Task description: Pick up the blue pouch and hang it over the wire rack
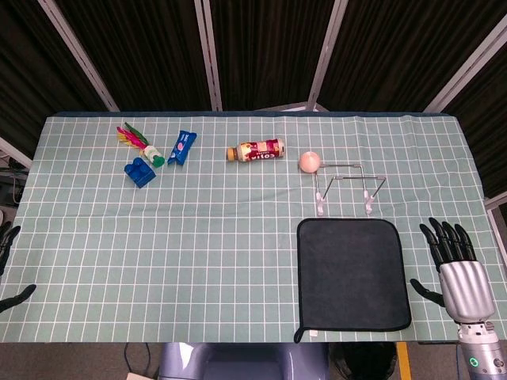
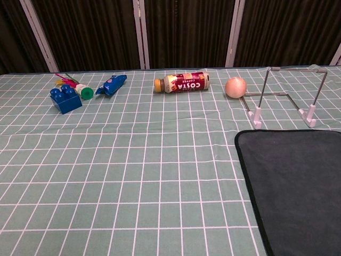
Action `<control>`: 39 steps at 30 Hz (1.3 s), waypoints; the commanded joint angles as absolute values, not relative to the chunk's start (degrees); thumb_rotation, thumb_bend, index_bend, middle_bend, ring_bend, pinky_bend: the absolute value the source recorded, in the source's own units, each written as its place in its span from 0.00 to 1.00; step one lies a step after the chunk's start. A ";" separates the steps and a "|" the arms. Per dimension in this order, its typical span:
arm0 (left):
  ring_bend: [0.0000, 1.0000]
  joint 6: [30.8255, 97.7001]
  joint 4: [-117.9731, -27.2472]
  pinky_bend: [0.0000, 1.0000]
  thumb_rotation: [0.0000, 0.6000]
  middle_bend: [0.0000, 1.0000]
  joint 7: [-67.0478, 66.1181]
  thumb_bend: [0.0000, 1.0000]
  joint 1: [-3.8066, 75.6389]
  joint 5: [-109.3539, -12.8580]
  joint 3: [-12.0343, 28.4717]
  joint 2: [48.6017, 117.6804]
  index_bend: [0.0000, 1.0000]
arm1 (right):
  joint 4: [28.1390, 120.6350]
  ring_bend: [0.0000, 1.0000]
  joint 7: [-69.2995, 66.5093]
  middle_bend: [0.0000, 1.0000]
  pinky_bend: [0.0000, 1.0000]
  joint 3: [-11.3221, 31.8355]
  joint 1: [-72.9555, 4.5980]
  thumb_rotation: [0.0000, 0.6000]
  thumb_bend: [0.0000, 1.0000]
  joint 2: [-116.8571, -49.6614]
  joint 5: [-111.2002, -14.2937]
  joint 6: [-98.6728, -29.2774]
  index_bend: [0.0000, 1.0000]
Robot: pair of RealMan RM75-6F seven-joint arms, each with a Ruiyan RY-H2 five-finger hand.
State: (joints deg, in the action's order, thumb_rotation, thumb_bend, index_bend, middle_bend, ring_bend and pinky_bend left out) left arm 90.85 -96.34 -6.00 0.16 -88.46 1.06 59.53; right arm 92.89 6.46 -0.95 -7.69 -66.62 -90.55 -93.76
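Observation:
The blue pouch [image 1: 181, 147] [image 2: 112, 84] lies flat at the far left of the table, beside a blue brick. The wire rack [image 1: 346, 187] [image 2: 287, 96] stands upright right of centre, on white feet, with nothing over it. My right hand [image 1: 458, 267] hovers at the table's right front edge, fingers spread, holding nothing, far from both. My left hand [image 1: 6, 263] shows only as dark fingertips at the left edge of the head view, holding nothing I can see. Neither hand appears in the chest view.
A blue toy brick [image 1: 140, 170] [image 2: 66, 98], a green-capped shuttlecock [image 1: 142, 143] [image 2: 80, 88], a lying Costa bottle [image 1: 255, 150] [image 2: 181, 82] and a peach ball [image 1: 310, 161] [image 2: 235, 86] sit along the back. A black mat [image 1: 352, 273] [image 2: 298, 186] covers the front right.

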 commanded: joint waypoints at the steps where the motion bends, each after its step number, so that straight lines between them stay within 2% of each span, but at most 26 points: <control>1: 0.00 90.72 -96.32 0.00 1.00 0.00 -5.83 0.00 0.13 -88.38 1.00 59.39 0.00 | 93.45 0.00 7.05 0.00 0.00 -0.89 -7.47 1.00 0.00 -66.52 -90.29 -92.91 0.01; 4: 0.00 90.41 -96.44 0.00 1.00 0.00 -5.30 0.00 0.13 -88.23 0.91 59.05 0.00 | 94.81 0.00 7.55 0.00 0.00 -1.55 -7.37 1.00 0.00 -66.04 -90.30 -91.16 0.02; 6: 0.00 90.59 -96.78 0.00 1.00 0.00 -4.75 0.00 0.15 -88.39 1.02 58.70 0.00 | 96.66 0.00 7.76 0.00 0.00 -3.72 -7.56 1.00 0.00 -65.14 -91.19 -87.89 0.01; 8: 0.00 90.57 -96.80 0.00 1.00 0.00 -4.71 0.00 0.17 -88.58 0.96 58.60 0.00 | 97.12 0.00 8.50 0.00 0.00 -4.62 -7.49 1.00 0.00 -65.01 -91.70 -86.65 0.07; 13: 0.00 89.45 -96.95 0.00 1.00 0.00 -5.50 0.00 0.57 -88.13 0.90 58.73 0.00 | 94.58 0.00 12.76 0.00 0.00 -9.97 -7.29 1.00 0.00 -67.68 -95.66 -80.34 0.23; 16: 0.00 89.25 -97.12 0.00 1.00 0.00 -6.65 0.00 0.69 -88.05 0.91 59.13 0.00 | 92.61 0.00 14.07 0.00 0.00 -11.22 -7.06 1.00 0.06 -69.99 -96.91 -78.37 0.33; 19: 0.00 89.08 -97.24 0.00 1.00 0.00 -7.57 0.00 0.90 -88.54 0.78 59.65 0.00 | 90.87 0.00 14.60 0.00 0.00 -11.16 -6.89 1.00 0.12 -72.17 -97.06 -77.36 0.38; 26: 0.00 89.04 -97.18 0.00 1.00 0.00 -8.93 0.00 1.03 -88.73 0.75 60.44 0.00 | 87.17 0.00 17.29 0.00 0.00 -10.28 -6.07 1.00 0.18 -76.95 -97.20 -76.99 0.43; 39: 0.00 88.63 -97.41 0.00 1.00 0.00 -10.08 0.00 1.10 -88.68 0.49 60.89 0.00 | 82.28 0.00 20.19 0.00 0.00 -11.22 -4.42 1.00 0.19 -80.64 -99.50 -77.89 0.43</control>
State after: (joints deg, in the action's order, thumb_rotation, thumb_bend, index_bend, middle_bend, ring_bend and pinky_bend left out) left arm 88.63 -97.41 -10.09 1.10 -88.68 0.49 60.89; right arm 82.74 19.87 -11.01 -4.57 -80.34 -99.17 -77.87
